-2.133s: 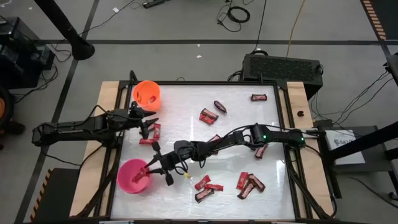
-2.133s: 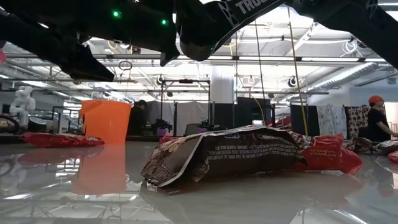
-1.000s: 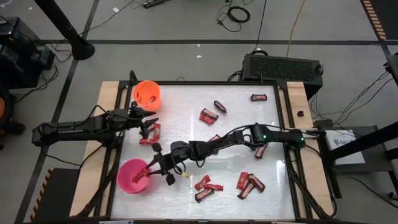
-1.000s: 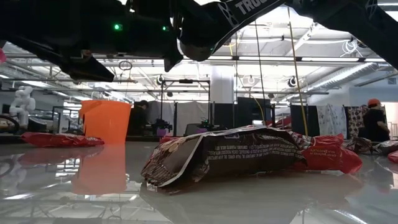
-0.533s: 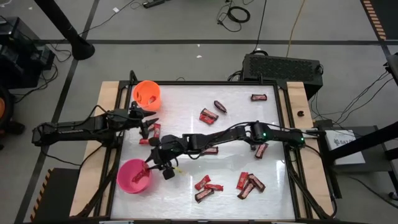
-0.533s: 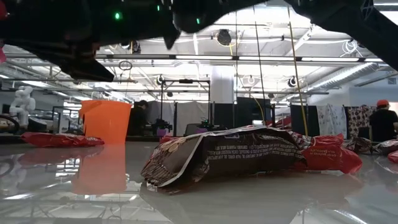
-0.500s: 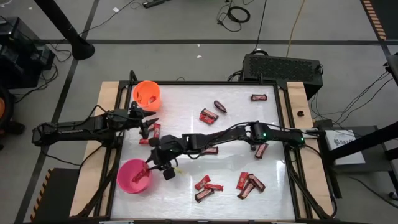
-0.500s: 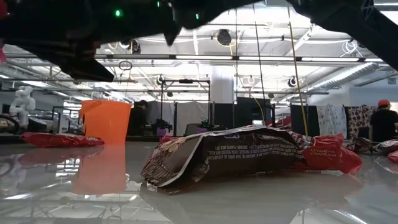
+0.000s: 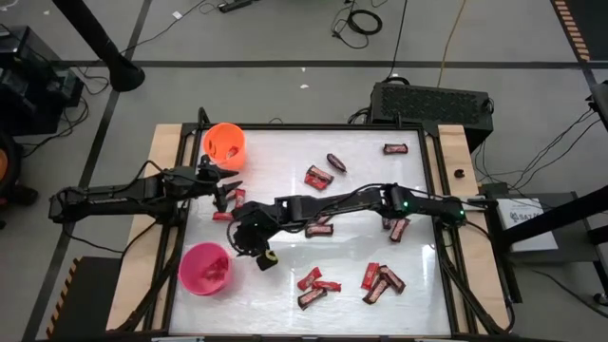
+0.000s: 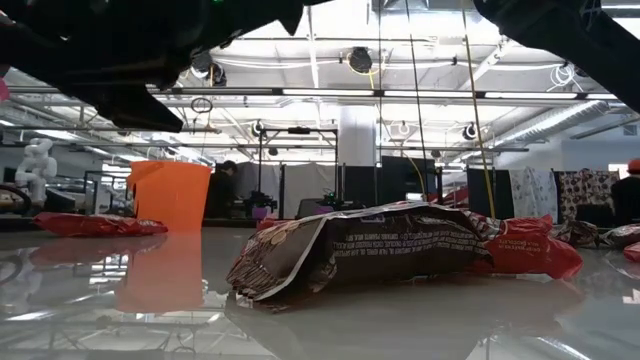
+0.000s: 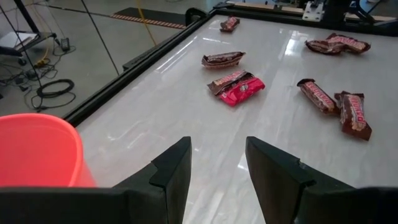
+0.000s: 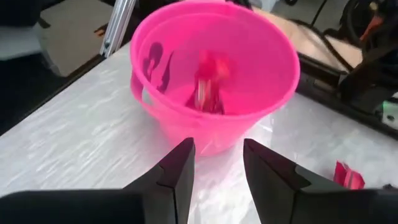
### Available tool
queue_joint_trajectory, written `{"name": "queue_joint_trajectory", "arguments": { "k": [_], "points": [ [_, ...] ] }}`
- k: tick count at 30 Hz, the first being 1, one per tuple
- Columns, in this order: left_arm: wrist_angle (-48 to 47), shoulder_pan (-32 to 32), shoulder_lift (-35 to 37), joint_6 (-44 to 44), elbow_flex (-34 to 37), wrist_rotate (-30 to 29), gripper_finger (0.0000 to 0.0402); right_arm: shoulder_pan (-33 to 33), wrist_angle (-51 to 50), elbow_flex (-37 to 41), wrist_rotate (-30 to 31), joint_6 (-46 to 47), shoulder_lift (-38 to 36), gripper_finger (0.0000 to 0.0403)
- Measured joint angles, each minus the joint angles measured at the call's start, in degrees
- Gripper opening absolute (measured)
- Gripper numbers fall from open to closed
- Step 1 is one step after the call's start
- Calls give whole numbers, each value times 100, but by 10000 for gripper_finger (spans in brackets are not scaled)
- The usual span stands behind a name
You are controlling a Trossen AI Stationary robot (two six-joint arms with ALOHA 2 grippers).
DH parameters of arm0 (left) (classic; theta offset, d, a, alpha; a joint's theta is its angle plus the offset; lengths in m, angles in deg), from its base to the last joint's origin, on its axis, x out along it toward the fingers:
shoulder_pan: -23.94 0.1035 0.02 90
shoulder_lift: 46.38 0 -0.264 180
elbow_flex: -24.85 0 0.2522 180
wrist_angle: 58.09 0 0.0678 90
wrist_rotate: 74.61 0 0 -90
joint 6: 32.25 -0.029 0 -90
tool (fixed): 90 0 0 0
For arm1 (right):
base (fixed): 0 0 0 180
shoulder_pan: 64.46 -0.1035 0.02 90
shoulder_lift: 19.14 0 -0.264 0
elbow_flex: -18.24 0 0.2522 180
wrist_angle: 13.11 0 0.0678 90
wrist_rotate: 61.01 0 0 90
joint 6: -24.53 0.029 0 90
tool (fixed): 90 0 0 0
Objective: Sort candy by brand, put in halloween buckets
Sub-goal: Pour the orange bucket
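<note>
**Pulling back from the pink bucket after a drop**

Backing away toward the middle of the high view, the right gripper [image 9: 249, 239] now sits just right of the pink bucket [image 9: 205, 268], where half a second ago it reached over the rim. Its fingers [image 12: 176, 176] stand parted with nothing between them, and in the right wrist view a red candy [image 12: 209, 87] shows blurred inside the bucket, which suggests it has just been released there. That would make one more bar sorted.

The left gripper [image 9: 225, 193] waits at the left of the table below the orange bucket [image 9: 224, 143], unmoved over the last two seconds, its fingers [image 11: 171, 171] apart and empty.

Plenty of candy is left: a pair at upper centre [image 9: 317, 177], one near the upper right corner [image 9: 395, 148], and a cluster at lower right [image 9: 380, 277]. Judging by this, the sort is well short of finished, and the right arm likely needs another bar next.
</note>
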Motion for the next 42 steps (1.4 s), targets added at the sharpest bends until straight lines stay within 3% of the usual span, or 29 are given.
{"name": "queue_joint_trajectory", "arguments": {
  "k": [3, 9, 15, 17, 22, 25, 30, 35, 42],
  "points": [
    [-2, 2, -2, -1, 0, 0, 161, 12, -930, 0, 179, -50, -251, 130],
    [-6, 0, -2, 18, 0, -2, 161, 208, -3860, -6, 1299, -572, -1129, 130],
    [-123, 0, -17, 283, 0, -4, 161, 1057, -5366, -2, 1307, -915, -1781, 130],
    [-102, 1, -24, 321, 0, -7, 161, 1462, -5534, -5, 1182, -941, -1959, 130],
    [-48, 3, -22, 315, 0, -24, 161, 2465, -6023, 7, -196, -1299, -2027, 130],
    [61, 13, -24, 481, 0, -15, 161, 2948, -6181, 4, -622, -1617, -2025, 130],
    [-28, 13, -22, 1288, -115, -4, 161, 3484, -5823, 4, -609, -1481, -1976, 130],
    [-30, 15, -24, 1326, -610, -52, 161, 3679, -5571, 2, -617, -1158, -1987, 130],
    [-552, 67, -80, 618, -1676, -1165, 161, 3692, -5565, 2, -616, -70, -1985, 130]
  ]
}}
